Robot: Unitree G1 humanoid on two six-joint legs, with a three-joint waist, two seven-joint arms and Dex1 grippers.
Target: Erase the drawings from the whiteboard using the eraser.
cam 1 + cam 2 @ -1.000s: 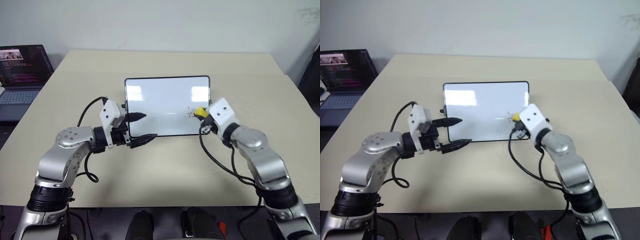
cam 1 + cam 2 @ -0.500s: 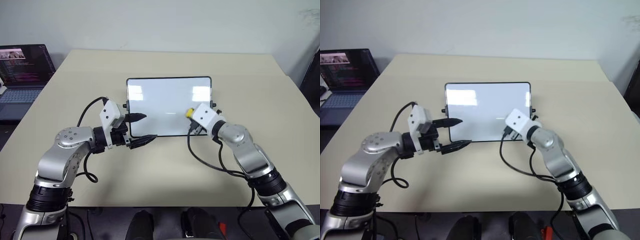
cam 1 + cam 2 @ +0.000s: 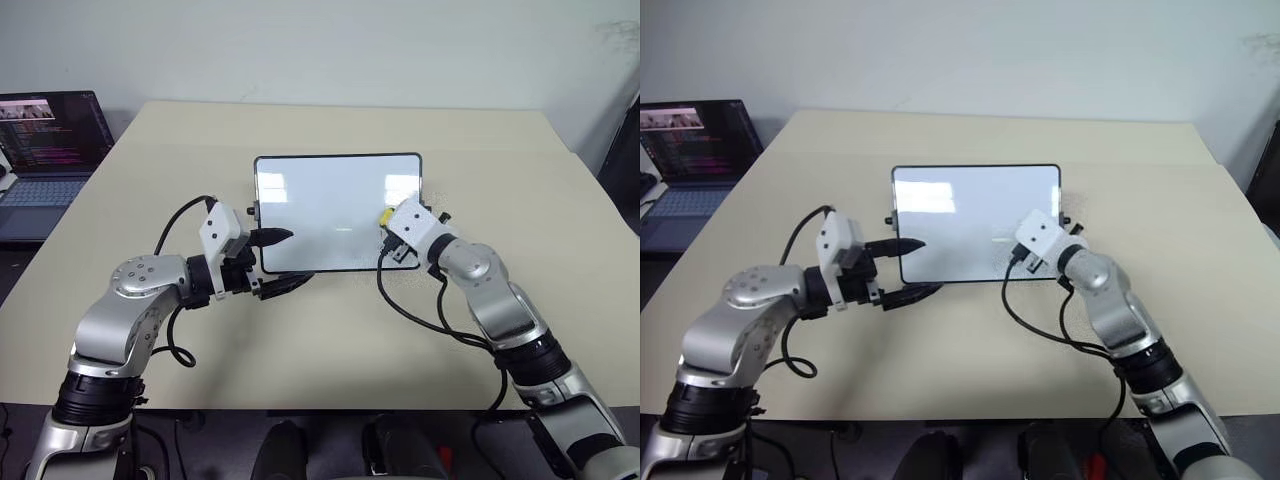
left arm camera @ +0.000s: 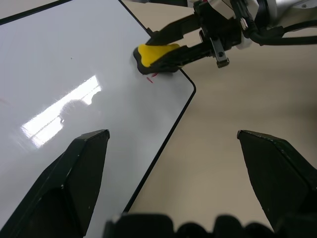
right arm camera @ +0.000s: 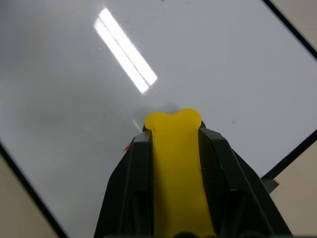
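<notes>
The whiteboard (image 3: 335, 205) lies in the middle of the beige table. My right gripper (image 3: 388, 222) is shut on the yellow eraser (image 3: 385, 216), whose tip presses on the board near its right edge. A faint trace of the red drawings (image 4: 151, 79) shows just beside the eraser (image 4: 156, 53); a small red speck (image 5: 127, 147) sits by the finger in the right wrist view. My left gripper (image 3: 290, 258) stands open at the board's near left corner, one finger over the white surface and the other over the table.
An open laptop (image 3: 45, 150) sits at the far left, off the table's (image 3: 330, 340) edge. Black cables loop from both wrists down over the tabletop. A dark object stands at the far right edge.
The right gripper slid the eraser leftward over the red marks near the board's right edge, and its wrist rolled and sank. The marks are mostly gone. The left arm stayed still.
</notes>
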